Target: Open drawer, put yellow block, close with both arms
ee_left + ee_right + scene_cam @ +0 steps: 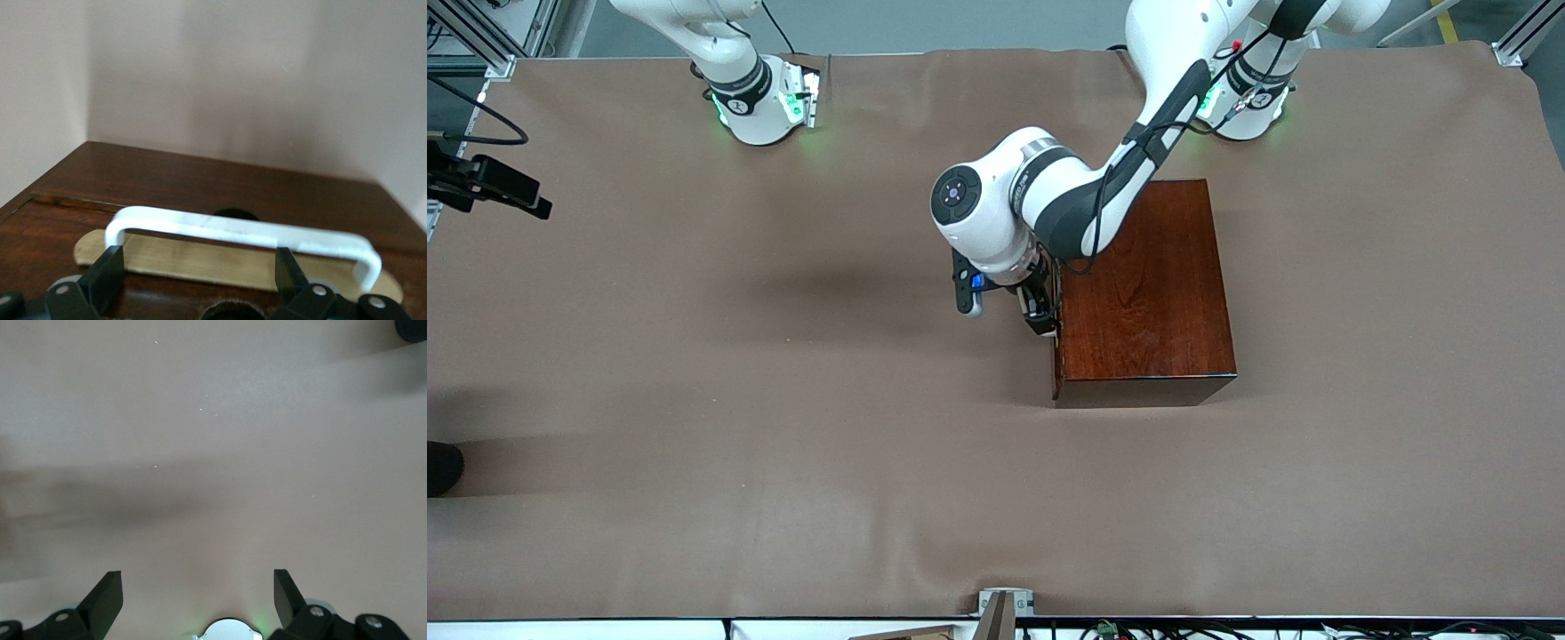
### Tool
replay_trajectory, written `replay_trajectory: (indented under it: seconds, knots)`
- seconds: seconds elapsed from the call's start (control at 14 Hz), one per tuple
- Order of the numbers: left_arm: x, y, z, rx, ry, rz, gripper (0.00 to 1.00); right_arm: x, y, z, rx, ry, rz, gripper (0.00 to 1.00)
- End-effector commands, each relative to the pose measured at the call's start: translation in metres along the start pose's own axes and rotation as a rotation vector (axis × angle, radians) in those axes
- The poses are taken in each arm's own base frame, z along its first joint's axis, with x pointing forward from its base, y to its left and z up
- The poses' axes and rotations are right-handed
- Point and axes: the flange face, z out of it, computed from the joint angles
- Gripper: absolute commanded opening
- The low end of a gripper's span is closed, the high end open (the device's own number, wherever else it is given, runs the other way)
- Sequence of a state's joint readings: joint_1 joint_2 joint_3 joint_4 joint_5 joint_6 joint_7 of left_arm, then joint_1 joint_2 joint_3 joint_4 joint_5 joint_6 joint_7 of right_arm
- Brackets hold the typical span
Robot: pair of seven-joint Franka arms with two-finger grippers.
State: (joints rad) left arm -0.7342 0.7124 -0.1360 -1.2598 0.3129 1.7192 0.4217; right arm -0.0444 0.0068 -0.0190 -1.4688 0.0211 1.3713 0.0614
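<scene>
A glossy dark reddish-brown wooden box [1152,289] is set on the brown-covered table [694,400], toward the left arm's end and closer to the edge where the robot bases stand than to the edge by the front camera. Fine grain and a bright sheen are seen on its flat top. The drawer [200,193] is fitted into the side of the box that faces the right arm's end of the table, and it is seen shut, its dark front lying flush within the frame. A white U-shaped bar handle [240,230] is fixed across that front, backed by a pale-wood plate [220,263]; a dark round hole is partly seen just above the bar.

The left arm [1103,191] is reached out from its base across a corner of the box, and the left gripper [1040,316] is held low against the drawer front. In the left wrist view its black fingers [107,277] are spread wide, one by the handle's left end and the other well short of its right end, nothing being clamped between them.

The right arm [738,76] is kept waiting near its base. The right gripper [198,600] is held above bare tablecloth, its fingers parted and nothing gripped.
</scene>
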Motion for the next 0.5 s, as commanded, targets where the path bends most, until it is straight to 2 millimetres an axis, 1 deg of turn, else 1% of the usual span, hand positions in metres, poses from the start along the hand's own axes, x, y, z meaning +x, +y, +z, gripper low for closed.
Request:
replay_trajectory:
  seconds: [0.0, 0.07, 0.21, 0.28, 0.36, 0.43]
  knots:
    - [-0.004, 0.016, -0.054, 0.052, 0.077, -0.209, 1.00, -0.003, 0.008, -0.006, 0.012, 0.010, 0.015, 1.00]
    - [-0.010, 0.018, -0.075, 0.059, 0.107, -0.289, 1.00, -0.002, 0.006, -0.005, 0.013, 0.007, 0.015, 1.00]
    - [-0.028, 0.019, -0.113, 0.058, 0.161, -0.394, 1.00, -0.002, 0.002, -0.005, 0.021, 0.008, 0.010, 1.00]
    - [-0.047, 0.016, -0.141, 0.055, 0.192, -0.439, 1.00, -0.002, 0.002, -0.005, 0.023, 0.008, 0.012, 1.00]
    - [-0.070, 0.011, -0.163, 0.046, 0.200, -0.486, 1.00, -0.003, 0.002, -0.005, 0.024, 0.005, 0.013, 1.00]
    - [-0.096, 0.000, -0.177, 0.038, 0.182, -0.550, 1.00, -0.004, -0.001, -0.006, 0.024, 0.003, 0.010, 1.00]
